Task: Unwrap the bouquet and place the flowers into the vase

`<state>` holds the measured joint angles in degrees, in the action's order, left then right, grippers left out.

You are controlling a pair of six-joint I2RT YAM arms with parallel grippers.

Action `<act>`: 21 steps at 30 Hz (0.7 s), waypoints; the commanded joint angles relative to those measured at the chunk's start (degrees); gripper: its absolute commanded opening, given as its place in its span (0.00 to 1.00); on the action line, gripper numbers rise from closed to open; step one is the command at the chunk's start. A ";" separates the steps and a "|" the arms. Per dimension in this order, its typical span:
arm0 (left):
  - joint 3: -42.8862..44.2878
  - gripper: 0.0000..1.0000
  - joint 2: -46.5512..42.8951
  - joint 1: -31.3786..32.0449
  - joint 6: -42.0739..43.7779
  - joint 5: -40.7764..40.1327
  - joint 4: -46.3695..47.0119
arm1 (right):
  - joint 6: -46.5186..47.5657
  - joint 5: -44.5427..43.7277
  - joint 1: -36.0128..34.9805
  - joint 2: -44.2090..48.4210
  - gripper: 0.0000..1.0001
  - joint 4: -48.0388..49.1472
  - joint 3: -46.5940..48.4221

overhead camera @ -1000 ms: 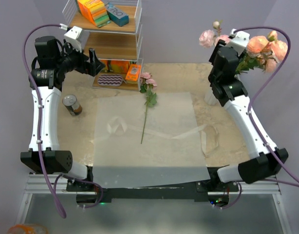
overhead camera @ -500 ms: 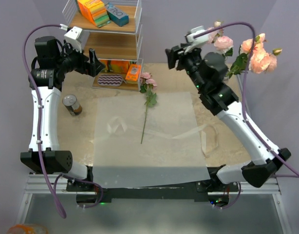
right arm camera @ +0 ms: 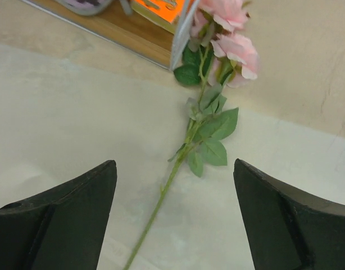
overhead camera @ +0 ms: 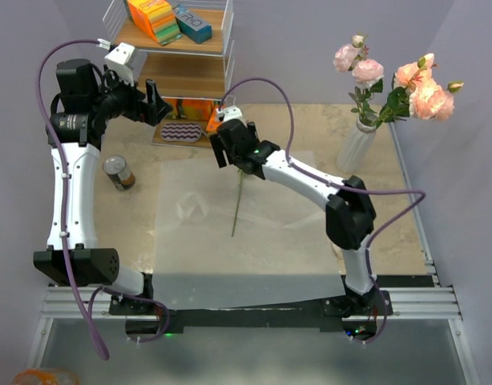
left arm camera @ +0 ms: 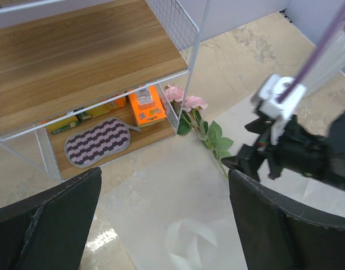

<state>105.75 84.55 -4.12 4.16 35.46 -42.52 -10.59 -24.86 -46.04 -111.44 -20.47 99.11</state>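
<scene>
Right arm (overhead camera: 298,170) stretched out over lone flower (right arm camera: 215,127), jaws apart

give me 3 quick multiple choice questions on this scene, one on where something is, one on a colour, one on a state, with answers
1. Where does the loose flower lie?
A on the paper sheet
B on the floor
C inside a drawer

2. What colour is the vase?
A blue
B white
C black

3. How is the right gripper?
A shut on a stem
B shut on a ribbon
C open, holding nothing

Answers:
1 A, its stem runs across the sheet.
2 B, a white ribbed body under the pink roses.
3 C, its fingers stand wide apart above the stem.
</scene>
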 commanded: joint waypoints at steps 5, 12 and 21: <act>-0.55 0.99 -3.78 -0.36 2.87 -1.01 0.86 | -15.59 -8.11 2.18 -14.06 0.88 -8.71 13.56; -1.52 0.99 -5.10 -0.36 4.62 -1.80 0.86 | -23.77 -3.18 5.35 -21.97 0.75 -9.59 15.41; -1.61 0.99 -5.28 -0.45 4.71 -1.80 1.04 | -25.44 -1.86 5.70 -27.07 0.65 -9.94 16.99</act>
<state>104.20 80.47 -4.12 8.19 33.98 -42.54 -33.45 -27.64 -39.75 -137.51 -29.39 113.30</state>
